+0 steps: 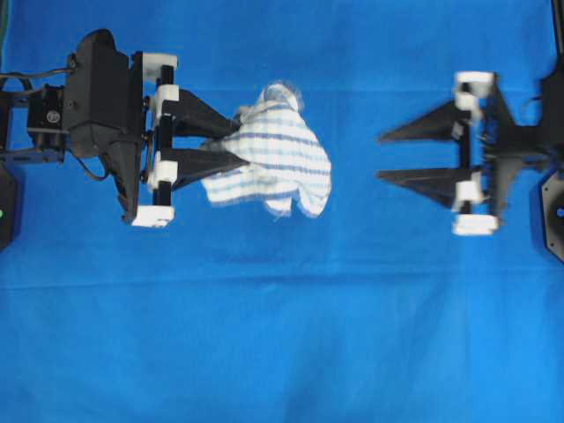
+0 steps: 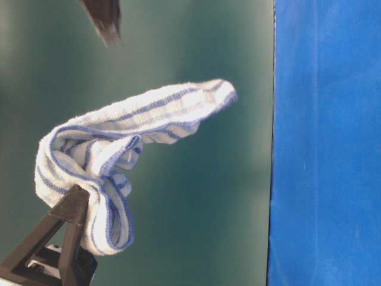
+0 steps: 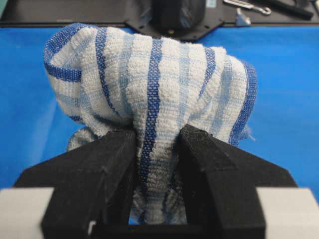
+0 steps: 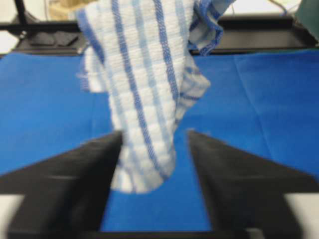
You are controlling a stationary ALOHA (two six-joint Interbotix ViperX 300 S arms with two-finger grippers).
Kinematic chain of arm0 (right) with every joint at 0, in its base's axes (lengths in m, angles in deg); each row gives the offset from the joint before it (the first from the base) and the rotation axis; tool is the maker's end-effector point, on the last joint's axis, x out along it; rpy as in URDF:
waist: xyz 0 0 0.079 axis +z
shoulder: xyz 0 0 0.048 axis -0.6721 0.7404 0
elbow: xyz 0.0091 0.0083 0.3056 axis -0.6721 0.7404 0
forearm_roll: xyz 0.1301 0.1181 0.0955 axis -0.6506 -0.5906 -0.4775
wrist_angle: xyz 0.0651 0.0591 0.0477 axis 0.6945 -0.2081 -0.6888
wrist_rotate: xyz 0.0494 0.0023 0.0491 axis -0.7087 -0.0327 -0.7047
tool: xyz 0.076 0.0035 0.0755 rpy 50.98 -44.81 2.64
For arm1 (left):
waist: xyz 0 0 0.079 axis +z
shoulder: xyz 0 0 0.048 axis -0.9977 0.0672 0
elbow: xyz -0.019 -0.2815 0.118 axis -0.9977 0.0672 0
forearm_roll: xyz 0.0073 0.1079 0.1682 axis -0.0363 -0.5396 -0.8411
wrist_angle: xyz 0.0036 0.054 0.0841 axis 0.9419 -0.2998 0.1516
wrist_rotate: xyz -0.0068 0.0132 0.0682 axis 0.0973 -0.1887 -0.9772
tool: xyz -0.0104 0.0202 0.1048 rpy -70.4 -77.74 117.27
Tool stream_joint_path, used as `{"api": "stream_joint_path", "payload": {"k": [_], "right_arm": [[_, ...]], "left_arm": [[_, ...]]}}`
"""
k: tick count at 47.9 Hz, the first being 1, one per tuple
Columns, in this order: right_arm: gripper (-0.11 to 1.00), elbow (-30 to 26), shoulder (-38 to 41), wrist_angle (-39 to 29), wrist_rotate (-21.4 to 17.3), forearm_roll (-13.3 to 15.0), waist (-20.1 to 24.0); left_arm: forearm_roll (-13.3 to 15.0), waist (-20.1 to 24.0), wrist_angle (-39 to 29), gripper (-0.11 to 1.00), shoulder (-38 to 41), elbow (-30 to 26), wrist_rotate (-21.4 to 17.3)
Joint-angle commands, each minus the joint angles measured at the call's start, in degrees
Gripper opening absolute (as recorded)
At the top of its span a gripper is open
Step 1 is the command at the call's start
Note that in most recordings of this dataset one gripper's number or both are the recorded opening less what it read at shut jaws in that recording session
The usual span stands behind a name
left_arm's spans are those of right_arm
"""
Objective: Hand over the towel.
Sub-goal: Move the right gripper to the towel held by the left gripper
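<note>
The towel (image 1: 273,150) is a small white cloth with blue checked stripes. My left gripper (image 1: 236,141) is shut on its left end and holds it up above the blue sheet. In the left wrist view the towel (image 3: 149,79) bunches over the black fingers (image 3: 209,154). In the table-level view the towel (image 2: 119,143) drapes from a fingertip. My right gripper (image 1: 381,156) is open and empty, a short gap to the right of the towel. In the right wrist view the towel (image 4: 144,89) hangs ahead of the open jaws, apart from them.
A large plain blue sheet (image 1: 282,335) covers the table. The arm bases sit at the left edge (image 1: 53,115) and right edge (image 1: 546,150) of the overhead view. A blue panel (image 2: 324,143) fills the right of the table-level view.
</note>
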Motion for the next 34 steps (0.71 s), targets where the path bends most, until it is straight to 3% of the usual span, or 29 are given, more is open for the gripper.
{"api": "stream_joint_path", "payload": {"k": [1, 20, 34], "right_arm": [[0.70, -3.7, 4.0, 2.3, -0.1, -0.3, -0.3], [0.71, -17.7, 20.7, 4.0, -0.9, -0.4, -0.1], [0.71, -22.1, 24.7, 3.7, -0.8, -0.3, -0.1]], "left_arm": [[0.1, -0.3, 0.5, 0.20, -0.5, -1.0, 0.1], [0.1, -0.5, 0.5, 0.20, -0.4, -1.0, 0.1], [0.0, -0.7, 0.4, 0.20, -0.4, -1.0, 0.1]]}}
